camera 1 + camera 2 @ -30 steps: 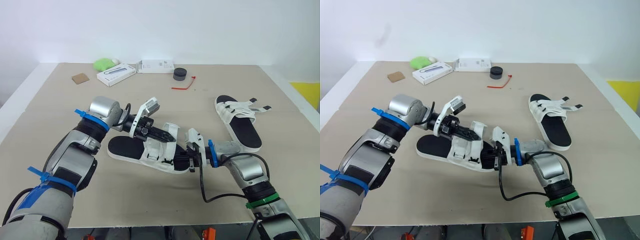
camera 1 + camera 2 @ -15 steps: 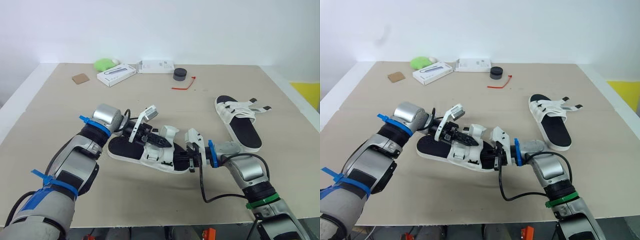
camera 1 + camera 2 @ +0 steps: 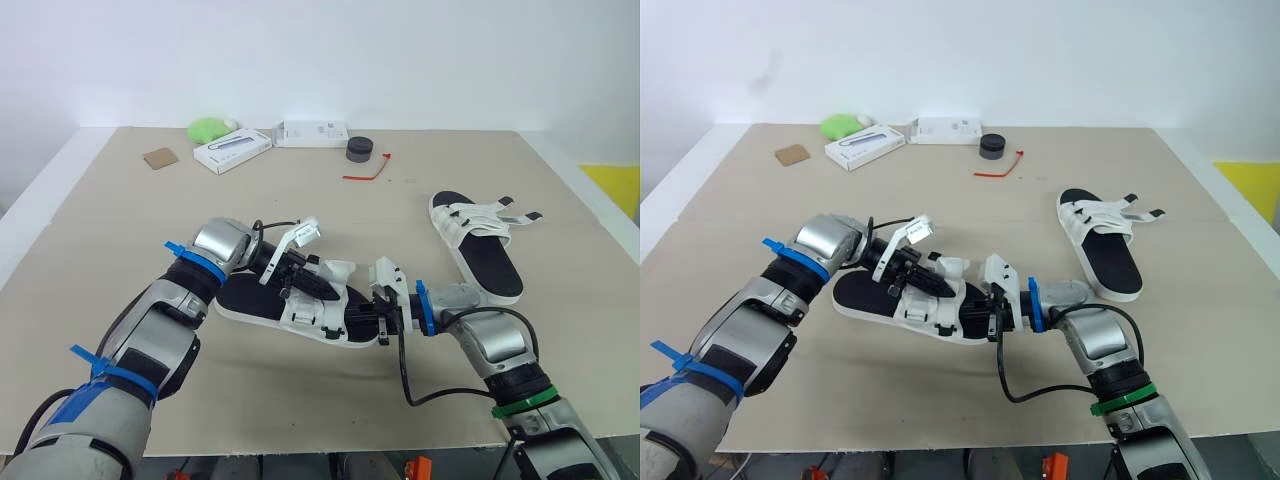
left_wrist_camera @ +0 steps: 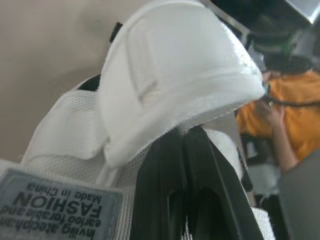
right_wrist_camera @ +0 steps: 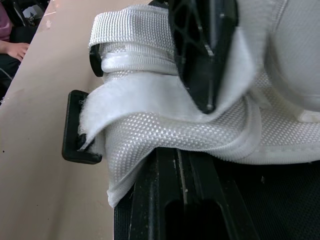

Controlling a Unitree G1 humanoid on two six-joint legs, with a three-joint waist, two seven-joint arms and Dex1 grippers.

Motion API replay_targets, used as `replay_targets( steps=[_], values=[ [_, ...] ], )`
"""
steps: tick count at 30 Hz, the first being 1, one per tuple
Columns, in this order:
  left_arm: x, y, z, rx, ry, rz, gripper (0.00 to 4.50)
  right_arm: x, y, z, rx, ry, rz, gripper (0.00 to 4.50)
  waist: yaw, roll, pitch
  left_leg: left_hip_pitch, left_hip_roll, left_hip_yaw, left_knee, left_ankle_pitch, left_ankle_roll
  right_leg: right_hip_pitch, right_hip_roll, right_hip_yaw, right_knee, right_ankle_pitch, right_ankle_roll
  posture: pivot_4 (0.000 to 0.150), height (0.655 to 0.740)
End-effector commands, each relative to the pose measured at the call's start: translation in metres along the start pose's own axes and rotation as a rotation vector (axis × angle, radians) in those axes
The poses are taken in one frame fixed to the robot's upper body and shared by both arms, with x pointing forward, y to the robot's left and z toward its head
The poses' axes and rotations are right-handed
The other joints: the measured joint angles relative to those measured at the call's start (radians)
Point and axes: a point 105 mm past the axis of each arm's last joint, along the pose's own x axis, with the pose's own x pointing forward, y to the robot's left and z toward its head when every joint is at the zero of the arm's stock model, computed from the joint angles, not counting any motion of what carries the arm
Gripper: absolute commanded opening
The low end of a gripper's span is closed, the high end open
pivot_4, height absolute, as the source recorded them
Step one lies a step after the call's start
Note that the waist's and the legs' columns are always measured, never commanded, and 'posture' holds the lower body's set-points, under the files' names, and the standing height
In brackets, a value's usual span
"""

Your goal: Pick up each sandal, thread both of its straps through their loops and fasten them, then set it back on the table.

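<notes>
Two grippers work one sandal [image 3: 262,300] near the table's [image 3: 100,220] front edge: left gripper [image 3: 318,287] pinches its strap [image 3: 336,268] (right gripper [image 3: 378,322], fingers closed, touches a strap too).

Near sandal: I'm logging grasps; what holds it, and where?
The left gripper pinches one strap of the near sandal; for the right gripper it cannot be told.

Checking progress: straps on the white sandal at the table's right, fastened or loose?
Loose. Both strap ends of the white sandal with black footbed stick out sideways past the sole, not folded back.
</notes>
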Motion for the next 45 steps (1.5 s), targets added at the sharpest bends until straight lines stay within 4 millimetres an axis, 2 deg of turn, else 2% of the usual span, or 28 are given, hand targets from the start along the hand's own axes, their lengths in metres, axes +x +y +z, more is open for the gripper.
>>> replay_targets(
  steps=[1,7,10,13,15,20,25,29,33,35,40,45],
  values=[
    [0.0,-0.005,-0.008,0.056,0.046,-0.021,0.02,0.001,0.003,-0.046,0.146,0.134,-0.022,0.0,0.0,0.0,0.0,0.0,0.0,0.0,0.0,0.0,0.0,0.0,0.0,0.0,0.0,0.0,0.0,0.15,0.74],
    [0.004,-0.033,0.01,0.16,-0.011,-0.127,0.02,0.002,0.002,-0.045,0.147,0.131,-0.023,0.0,0.0,0.0,0.0,0.0,0.001,0.0,0.0,0.0,0.001,0.0,0.001,0.0,0.0,0.0,0.0,0.15,0.74],
    [0.007,-0.045,0.004,0.225,0.023,-0.159,0.02,0.003,0.002,-0.045,0.147,0.128,-0.022,0.0,0.0,0.0,0.0,0.0,0.001,0.0,0.0,0.0,0.001,0.0,0.001,0.0,0.001,0.0,0.0,0.15,0.74],
    [0.008,-0.038,-0.016,0.328,0.095,-0.109,0.02,0.004,0.001,-0.043,0.147,0.123,-0.021,0.0,-0.001,0.003,-0.001,0.002,0.002,0.001,0.0,-0.001,0.001,0.002,0.001,0.001,0.001,0.0,0.0,0.15,0.74],
    [0.009,-0.028,-0.019,0.379,0.095,-0.05,0.02,0.004,0.001,-0.043,0.147,0.121,-0.019,0.0,0.001,0.002,-0.001,0.005,0.002,0.001,0.0,-0.001,0.002,0.005,0.001,0.001,0.001,-0.001,-0.001,0.15,0.74],
    [0.01,-0.003,-0.001,0.482,0.012,0.113,0.02,0.004,0.003,-0.043,0.146,0.122,-0.014,0.0,0.002,0.003,-0.002,0.008,0.002,0.001,0.002,-0.001,0.002,0.008,0.002,0.001,0.001,-0.003,-0.005,0.15,0.74],
    [0.012,0.008,0.009,0.545,-0.035,0.183,0.02,0.004,0.003,-0.043,0.145,0.123,-0.012,0.0,0.003,0.003,-0.002,0.008,0.002,0.001,0.002,-0.001,0.002,0.008,0.002,0.001,0.001,-0.003,-0.004,0.15,0.74],
    [0.013,0.001,0.008,0.602,-0.036,0.124,0.02,0.004,0.004,-0.042,0.144,0.122,-0.009,0.0,0.002,0.003,-0.002,0.008,0.002,0.001,0.002,-0.001,0.002,0.008,0.002,0.001,0.001,-0.002,-0.004,0.15,0.74],
    [0.011,-0.032,0.0,0.646,-0.042,-0.078,0.02,0.003,0.003,-0.042,0.144,0.123,-0.01,0.0,0.0,0.003,-0.002,0.007,0.002,0.001,0.002,-0.001,0.002,0.007,0.002,0.001,0.001,-0.002,-0.003,0.15,0.74],
    [0.01,-0.041,-0.008,0.653,-0.015,-0.127,0.02,0.003,0.003,-0.042,0.144,0.123,-0.01,0.0,0.0,0.003,-0.002,0.007,0.002,0.001,0.002,-0.003,0.005,0.007,0.002,0.001,0.001,-0.002,-0.002,0.15,0.74],
    [0.008,-0.039,-0.024,0.71,0.057,-0.123,0.02,0.003,0.002,-0.041,0.143,0.12,-0.01,0.0,0.001,0.003,-0.002,0.008,0.002,0.001,0.002,-0.004,0.007,0.007,0.002,0.001,0.003,-0.004,-0.002,0.15,0.74],
    [0.01,-0.034,-0.026,0.779,0.073,-0.094,0.02,0.004,0.002,-0.041,0.14,0.119,-0.007,0.0,0.001,0.004,-0.002,0.008,0.002,0.001,0.002,-0.004,0.007,0.008,0.002,0.001,0.003,-0.006,-0.006,0.15,0.74]
  ],
)
